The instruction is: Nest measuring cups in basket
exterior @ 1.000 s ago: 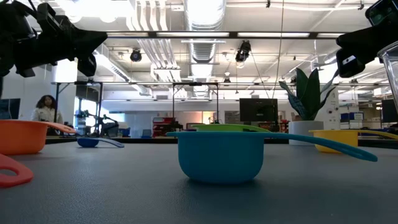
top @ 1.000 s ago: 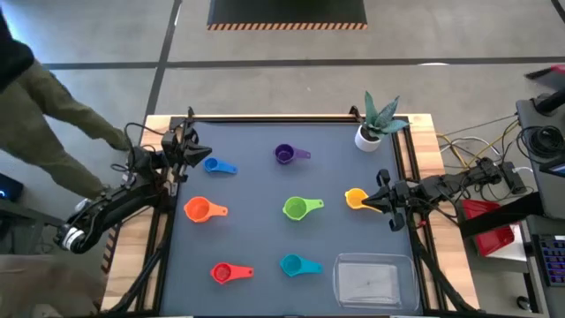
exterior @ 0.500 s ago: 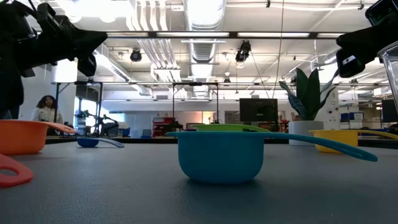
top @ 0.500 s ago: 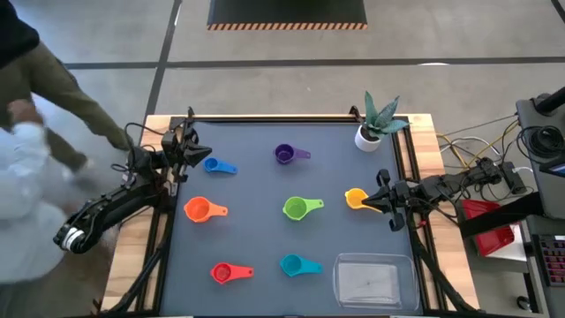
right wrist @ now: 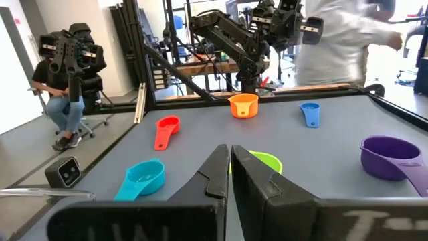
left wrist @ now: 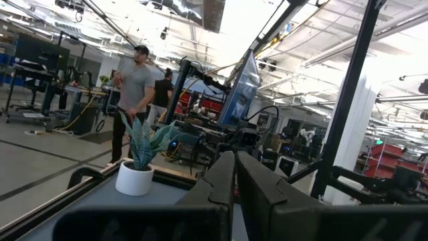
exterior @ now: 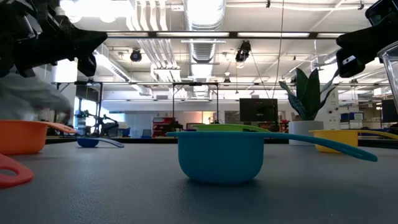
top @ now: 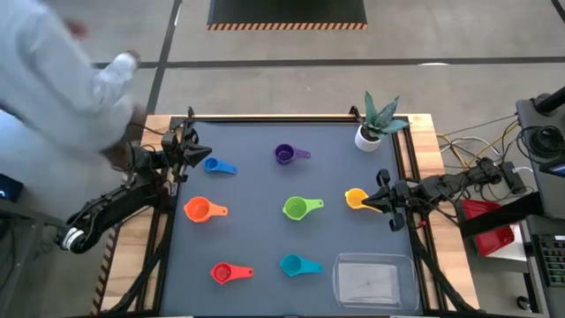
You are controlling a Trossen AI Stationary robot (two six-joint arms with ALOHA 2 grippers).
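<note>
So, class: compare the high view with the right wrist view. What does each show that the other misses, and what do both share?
Only the high view shows the yellow cup and plant pot. Only the right wrist view shows a seated person beyond the table. Both show the orange cup, blue cup and purple cup.

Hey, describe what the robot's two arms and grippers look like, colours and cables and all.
Both arms are dark, slim and jointed. The left arm has a pale band near its base. Black cables trail behind the right arm. The left gripper and right gripper each have two dark, flat, tapering fingers.
</note>
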